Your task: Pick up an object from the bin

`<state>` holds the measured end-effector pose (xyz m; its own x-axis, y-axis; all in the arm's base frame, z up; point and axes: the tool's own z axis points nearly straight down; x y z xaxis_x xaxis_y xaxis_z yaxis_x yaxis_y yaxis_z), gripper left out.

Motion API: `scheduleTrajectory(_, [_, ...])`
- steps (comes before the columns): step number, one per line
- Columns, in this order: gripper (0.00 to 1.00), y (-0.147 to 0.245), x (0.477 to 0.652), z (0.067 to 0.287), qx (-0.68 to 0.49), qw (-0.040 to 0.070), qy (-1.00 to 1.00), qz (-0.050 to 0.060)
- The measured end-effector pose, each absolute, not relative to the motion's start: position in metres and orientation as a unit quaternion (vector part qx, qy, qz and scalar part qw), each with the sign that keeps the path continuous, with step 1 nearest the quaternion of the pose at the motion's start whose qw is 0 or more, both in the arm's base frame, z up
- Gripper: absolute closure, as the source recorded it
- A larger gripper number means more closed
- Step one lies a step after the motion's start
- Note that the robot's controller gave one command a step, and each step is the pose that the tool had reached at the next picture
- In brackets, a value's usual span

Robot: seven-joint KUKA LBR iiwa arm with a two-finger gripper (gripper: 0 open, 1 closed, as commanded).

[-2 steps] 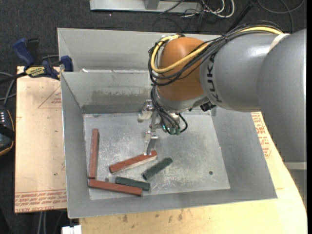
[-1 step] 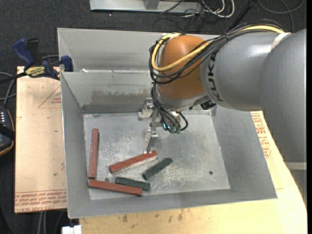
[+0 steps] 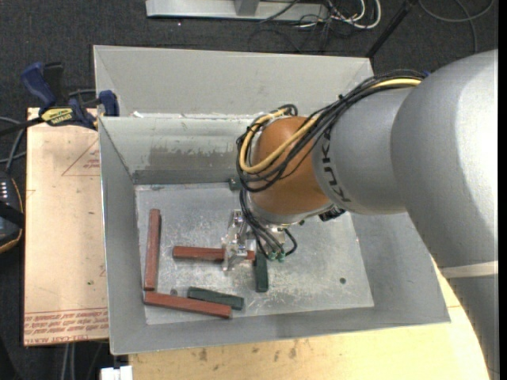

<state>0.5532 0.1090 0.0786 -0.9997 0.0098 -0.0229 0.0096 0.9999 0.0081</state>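
Closest to the lens is the grey KUKA arm [image 3: 428,157], which comes in from the right and ends in an orange wrist cover [image 3: 285,165] looped with yellow and black cables [image 3: 257,137]. Below the cover the metal fingers [image 3: 235,242] hang low over the middle of the grey bin [image 3: 238,77], right at the right-hand end of a red-brown bar [image 3: 198,253]. Whether the fingers are spread, clenched or already grasping that end cannot be told, because the wrist hides much of them. This bar lies flat on the bin floor with its long axis running left to right in the view, and nearly all of its length reaches leftward from the fingers. A short dark green bar [image 3: 261,277] lies just beside them on the right and a little nearer the front wall, pointing roughly front to back; I cannot tell if it touches the red-brown one. Well apart on the left, another red-brown bar [image 3: 151,248] runs front to back, and along the front a third red-brown bar [image 3: 186,304] lies beside a longer dark green bar [image 3: 215,298]. Judging by position, a grasp would have to close across the middle bar's narrow width, near its end, with the short green one close enough to be nudged.
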Motion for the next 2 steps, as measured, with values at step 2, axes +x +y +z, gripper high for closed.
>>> scheduleTrajectory(2, [1.0, 0.129, 0.565, 0.212, -0.015, 0.002, 1.0, 0.001])
